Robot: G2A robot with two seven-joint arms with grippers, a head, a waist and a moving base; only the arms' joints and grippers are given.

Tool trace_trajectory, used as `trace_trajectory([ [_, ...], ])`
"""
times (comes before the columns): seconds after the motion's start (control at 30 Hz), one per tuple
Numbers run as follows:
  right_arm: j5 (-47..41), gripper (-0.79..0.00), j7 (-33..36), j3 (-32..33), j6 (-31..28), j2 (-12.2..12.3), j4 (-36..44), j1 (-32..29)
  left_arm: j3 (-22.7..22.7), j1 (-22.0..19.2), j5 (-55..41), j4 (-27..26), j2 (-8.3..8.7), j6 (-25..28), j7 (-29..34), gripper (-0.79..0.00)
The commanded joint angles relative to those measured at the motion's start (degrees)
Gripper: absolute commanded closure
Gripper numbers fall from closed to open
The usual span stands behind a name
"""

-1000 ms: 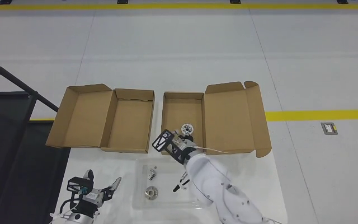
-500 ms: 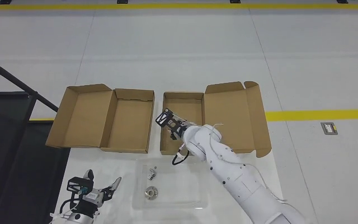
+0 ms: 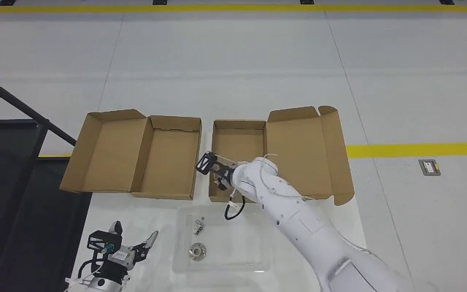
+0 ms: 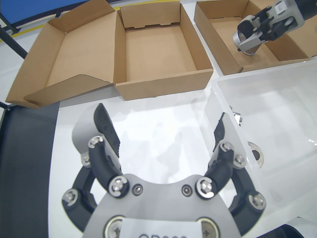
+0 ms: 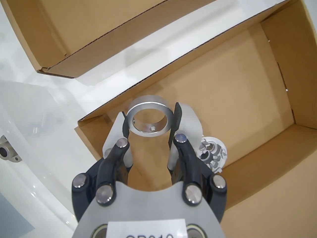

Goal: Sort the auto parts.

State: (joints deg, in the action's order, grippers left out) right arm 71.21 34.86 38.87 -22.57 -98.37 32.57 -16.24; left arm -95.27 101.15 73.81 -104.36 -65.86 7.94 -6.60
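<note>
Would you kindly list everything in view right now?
Left cardboard box: one, brown, far side of white table.
Right cardboard box: one, brown, beside it.
Clear plastic tray: one, transparent, nearer the robot.
Flanged metal part: one, silver, in tray.
Small metal fastener: one, silver, in tray.
Toothed metal disc: one, silver, in right box.
Plain metal ring: one, silver, held over right box.
Left gripper: one, black, open, above table.
Right gripper: one, black, shut on ring.

White table (image 3: 149, 217) carried two open cardboard boxes side by side, flaps spread outward: left box (image 3: 172, 157), right box (image 3: 238, 141), narrow gap between. Clear plastic tray (image 3: 226, 263) sat just before right box, nearer robot.
</note>
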Motion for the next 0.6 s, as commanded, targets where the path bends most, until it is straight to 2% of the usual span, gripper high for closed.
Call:
trace_trajectory([
  [0.0, -0.4, -0.188, 0.5, -0.4, -0.8, -0.7, -1.8, 0.8, 0.0, 0.0, 0.0, 0.0, 0.00, 0.0, 0.0, -0.785],
  [0.07, -0.3, -0.262, 0.2, -1.1, -2.4, -1.3, -3.1, 1.4, 0.0, 0.0, 0.0, 0.0, 0.00, 0.0, 0.0, -0.785],
  [0.57, 0.2, -0.320, 0.7, -2.7, -2.9, -4.2, -8.5, 3.8, 0.0, 0.0, 0.0, 0.0, 0.00, 0.0, 0.0, -0.785],
])
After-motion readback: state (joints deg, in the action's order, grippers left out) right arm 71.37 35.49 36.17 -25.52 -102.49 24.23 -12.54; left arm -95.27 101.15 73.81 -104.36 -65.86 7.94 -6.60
